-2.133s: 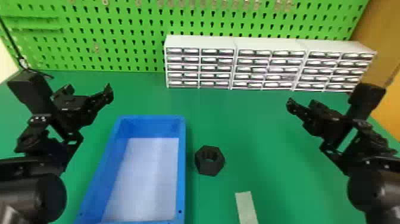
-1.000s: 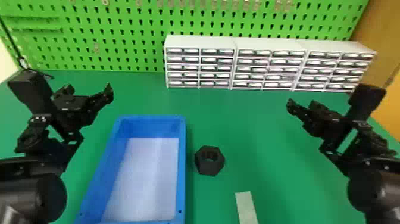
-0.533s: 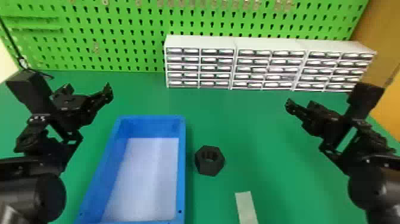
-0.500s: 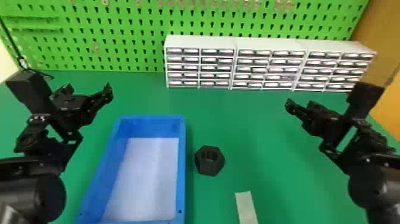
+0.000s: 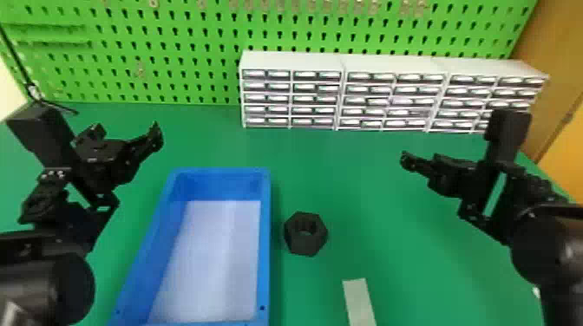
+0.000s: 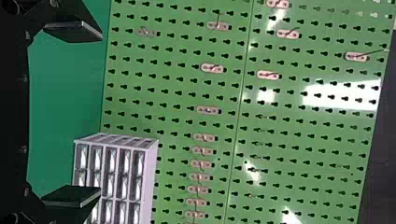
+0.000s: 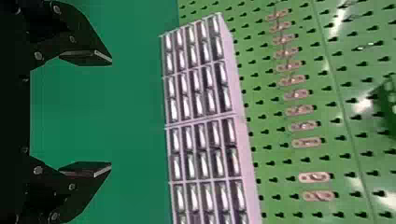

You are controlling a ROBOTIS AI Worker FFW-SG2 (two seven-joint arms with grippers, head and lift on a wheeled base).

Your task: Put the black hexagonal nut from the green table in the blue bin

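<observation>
Judge the task to be at its very start, with the pick, the carry and the release all left to do. See the black hexagonal nut lying flat on the green table, well in from the back edge, just beside the right long wall of the blue bin but apart from it. Note the bin's white floor, bare as far as visible.

Find the left gripper with fingers spread and empty, over the table's left part, near the bin's back left corner. Find the right gripper likewise spread and empty, over the table's right part, in front of the drawer units along the back edge.

Probably best to use the right gripper, coming down over the nut without crossing the bin. Then close firmly on opposite flat sides, lift above the wall, move left and let go over the white floor. Beware of knocking the wall with a finger in the narrow gap, or pinching across corners and twisting the nut loose.
</observation>
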